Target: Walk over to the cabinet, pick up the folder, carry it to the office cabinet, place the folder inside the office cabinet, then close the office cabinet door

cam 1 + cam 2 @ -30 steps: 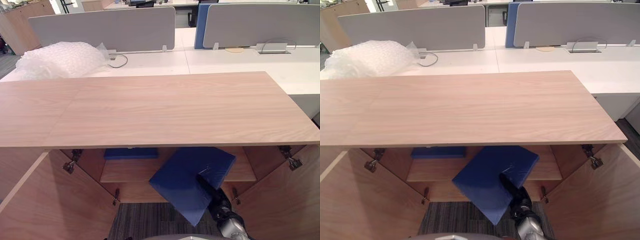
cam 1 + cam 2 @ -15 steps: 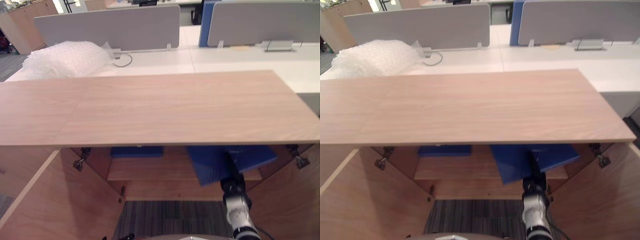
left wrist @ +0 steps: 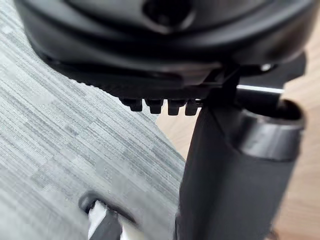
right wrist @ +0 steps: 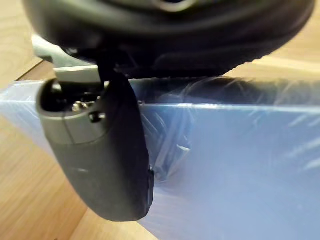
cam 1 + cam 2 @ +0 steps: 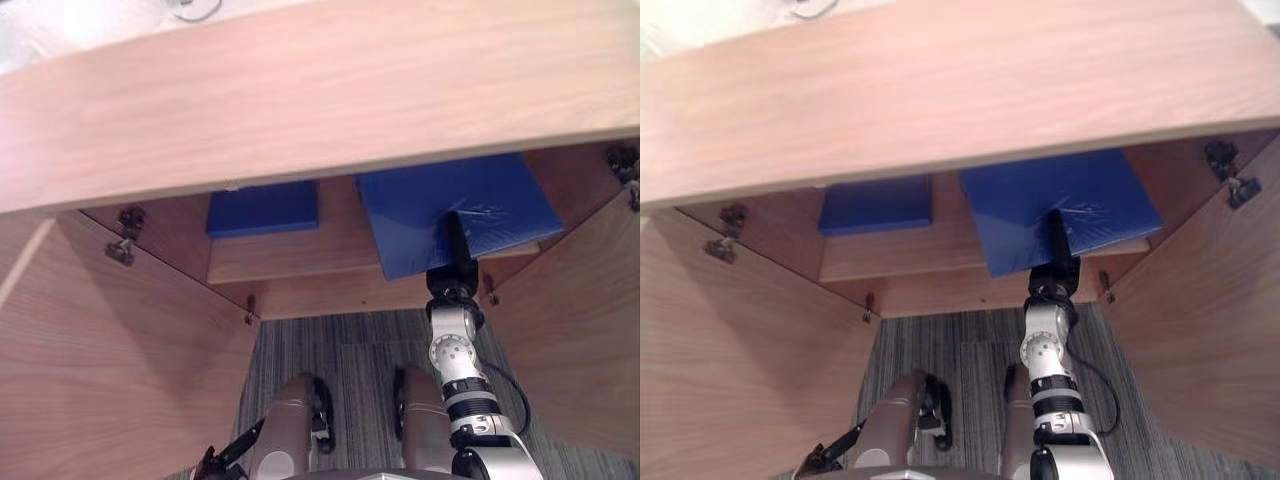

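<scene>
Right hand [image 5: 455, 258], thumb pinching the blue folder [image 5: 430, 200], rested it on the cabinet shelf [image 5: 290, 257]; placing looked nearly done, with release and closing the doors [image 5: 110, 360] likely next.

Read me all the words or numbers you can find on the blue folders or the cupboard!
None: there are no words, numbers or signs to read.
The blue folder pinched by the right hand is plain blue with only shiny scuffs.
The second blue folder on the shelf is plain too.
The cabinet shows only wood grain.
</scene>
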You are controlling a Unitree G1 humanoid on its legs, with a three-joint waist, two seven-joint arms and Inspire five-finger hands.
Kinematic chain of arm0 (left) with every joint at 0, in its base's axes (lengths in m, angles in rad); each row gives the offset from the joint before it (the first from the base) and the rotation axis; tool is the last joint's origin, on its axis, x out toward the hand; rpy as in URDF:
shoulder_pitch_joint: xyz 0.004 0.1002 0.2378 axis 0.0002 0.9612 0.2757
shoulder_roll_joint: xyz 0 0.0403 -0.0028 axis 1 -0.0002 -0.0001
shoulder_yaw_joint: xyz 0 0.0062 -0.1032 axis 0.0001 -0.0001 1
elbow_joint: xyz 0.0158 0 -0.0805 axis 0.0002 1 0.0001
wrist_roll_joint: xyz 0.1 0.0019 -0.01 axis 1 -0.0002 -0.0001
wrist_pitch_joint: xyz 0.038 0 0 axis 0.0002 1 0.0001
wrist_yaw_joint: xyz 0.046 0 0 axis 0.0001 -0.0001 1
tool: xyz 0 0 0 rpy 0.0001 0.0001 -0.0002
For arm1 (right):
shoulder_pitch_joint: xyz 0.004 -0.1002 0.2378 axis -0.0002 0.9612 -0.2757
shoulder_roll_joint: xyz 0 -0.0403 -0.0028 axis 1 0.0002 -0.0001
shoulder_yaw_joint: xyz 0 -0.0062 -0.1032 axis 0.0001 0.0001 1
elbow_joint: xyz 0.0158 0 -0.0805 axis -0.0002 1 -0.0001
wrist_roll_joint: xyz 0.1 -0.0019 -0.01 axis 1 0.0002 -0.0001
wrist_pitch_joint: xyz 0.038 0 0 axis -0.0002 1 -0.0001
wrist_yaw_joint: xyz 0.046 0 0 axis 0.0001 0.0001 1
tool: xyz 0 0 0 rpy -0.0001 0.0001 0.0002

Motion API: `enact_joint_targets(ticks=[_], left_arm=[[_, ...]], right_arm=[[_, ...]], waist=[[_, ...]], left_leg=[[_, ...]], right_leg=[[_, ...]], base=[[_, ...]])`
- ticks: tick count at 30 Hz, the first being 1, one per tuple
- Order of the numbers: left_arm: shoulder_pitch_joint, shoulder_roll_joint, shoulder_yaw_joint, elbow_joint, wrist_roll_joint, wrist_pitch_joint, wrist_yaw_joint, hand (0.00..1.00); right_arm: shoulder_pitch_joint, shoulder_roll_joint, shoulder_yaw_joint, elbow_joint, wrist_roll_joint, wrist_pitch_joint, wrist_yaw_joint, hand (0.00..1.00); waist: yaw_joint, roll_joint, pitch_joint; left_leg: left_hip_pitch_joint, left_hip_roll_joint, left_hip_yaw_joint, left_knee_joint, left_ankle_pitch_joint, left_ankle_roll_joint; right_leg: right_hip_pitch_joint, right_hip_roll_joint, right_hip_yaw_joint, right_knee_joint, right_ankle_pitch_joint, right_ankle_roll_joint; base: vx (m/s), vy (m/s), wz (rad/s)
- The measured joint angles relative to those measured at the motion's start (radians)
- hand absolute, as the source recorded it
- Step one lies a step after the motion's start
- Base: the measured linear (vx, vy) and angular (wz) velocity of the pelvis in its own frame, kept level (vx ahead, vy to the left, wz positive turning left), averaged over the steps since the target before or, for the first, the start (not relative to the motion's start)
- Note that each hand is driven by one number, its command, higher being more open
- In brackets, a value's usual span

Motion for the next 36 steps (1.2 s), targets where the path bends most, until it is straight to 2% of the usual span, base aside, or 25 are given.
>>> enact_joint_targets(ticks=[4,8,11,15,18,22,26,29,33,34,36], left_arm=[[-0.007,-0.010,0.008,-0.022,-0.017,0.003,0.006,1.00],[0.029,-0.010,-0.088,-0.073,-0.067,-0.001,0.001,1.00],[0.034,-0.002,-0.165,-0.095,-0.096,-0.014,-0.005,1.00],[0.030,0.014,-0.271,-0.120,-0.099,-0.025,-0.019,1.00],[0.023,0.038,-0.347,-0.123,-0.118,-0.030,-0.029,1.00],[0.017,0.067,-0.447,-0.144,-0.131,-0.031,-0.047,1.00],[0.012,0.092,-0.522,-0.162,-0.147,-0.031,-0.047,1.00],[-0.003,0.095,-0.550,-0.162,-0.166,-0.030,-0.044,1.00],[-0.009,0.101,-0.572,-0.163,-0.175,-0.030,-0.034,1.00],[-0.009,0.101,-0.574,-0.164,-0.176,-0.030,-0.031,1.00],[-0.010,0.101,-0.575,-0.165,-0.180,-0.030,-0.024,1.00]], right_arm=[[-0.042,-0.020,-0.017,0.000,0.010,-0.001,-0.025,0.00],[-0.124,-0.054,-0.047,0.000,0.066,-0.010,-0.037,0.00],[-0.232,-0.108,-0.079,0.001,0.085,-0.026,-0.040,0.00],[-0.384,-0.209,-0.107,0.006,0.084,-0.025,-0.040,0.00],[-0.441,-0.252,-0.121,0.035,0.084,-0.024,-0.040,0.00],[-0.517,-0.291,-0.128,0.119,0.095,-0.018,-0.039,0.00],[-0.601,-0.333,-0.126,0.148,0.118,-0.009,-0.029,0.00],[-0.649,-0.373,-0.125,0.169,0.162,-0.009,-0.027,0.00],[-0.690,-0.378,-0.126,0.192,0.213,-0.033,-0.029,0.00],[-0.695,-0.380,-0.126,0.194,0.233,-0.034,-0.031,1.00],[-0.706,-0.382,-0.127,0.204,0.234,-0.035,-0.033,1.00]], waist=[[0.007,-0.006,0.004],[0.022,-0.004,0.009],[0.035,0.012,0.032],[0.040,0.049,0.090],[0.050,0.055,0.108],[0.063,0.077,0.136],[0.074,0.086,0.146],[0.087,0.098,0.162],[0.089,0.103,0.167],[0.089,0.103,0.167],[0.089,0.104,0.167]], left_leg=[[-0.076,-0.001,0.005,0.059,-0.015,0.000],[-0.132,-0.004,0.005,0.083,-0.014,0.001],[-0.189,0.001,0.000,0.122,-0.018,0.007],[-0.272,0.012,-0.025,0.190,-0.027,0.016],[-0.320,0.013,-0.033,0.226,-0.029,0.017],[-0.365,0.016,-0.045,0.254,-0.029,0.019],[-0.417,0.013,-0.048,0.258,-0.018,0.036],[-0.423,0.007,-0.052,0.257,-0.016,0.037],[-0.425,0.001,-0.056,0.254,-0.016,0.036],[-0.426,0.000,-0.058,0.253,-0.016,0.037],[-0.427,-0.001,-0.060,0.252,-0.015,0.037]], right_leg=[[-0.086,-0.003,0.016,0.063,-0.017,0.000],[-0.143,-0.005,0.022,0.087,-0.016,0.000],[-0.194,-0.004,0.022,0.113,-0.015,0.003],[-0.253,0.001,0.006,0.149,-0.009,0.004],[-0.295,0.000,0.003,0.178,-0.009,0.002],[-0.331,0.001,-0.006,0.194,-0.006,0.001],[-0.380,-0.003,-0.008,0.202,0.003,0.001],[-0.385,-0.010,-0.012,0.207,0.002,-0.006],[-0.386,-0.016,-0.016,0.210,-0.004,-0.009],[-0.386,-0.018,-0.018,0.210,-0.006,-0.008],[-0.386,-0.020,-0.020,0.210,-0.007,-0.010]], base=[[0.03,0.001,-0.01],[0.02,0.000,0.04],[0.00,0.003,0.03],[0.00,0.007,0.05],[0.00,0.005,0.07],[0.00,-0.002,0.03],[0.01,-0.011,0.05],[0.04,-0.005,0.08],[0.05,0.002,0.06],[0.03,0.003,0.05],[0.04,0.010,0.04]])
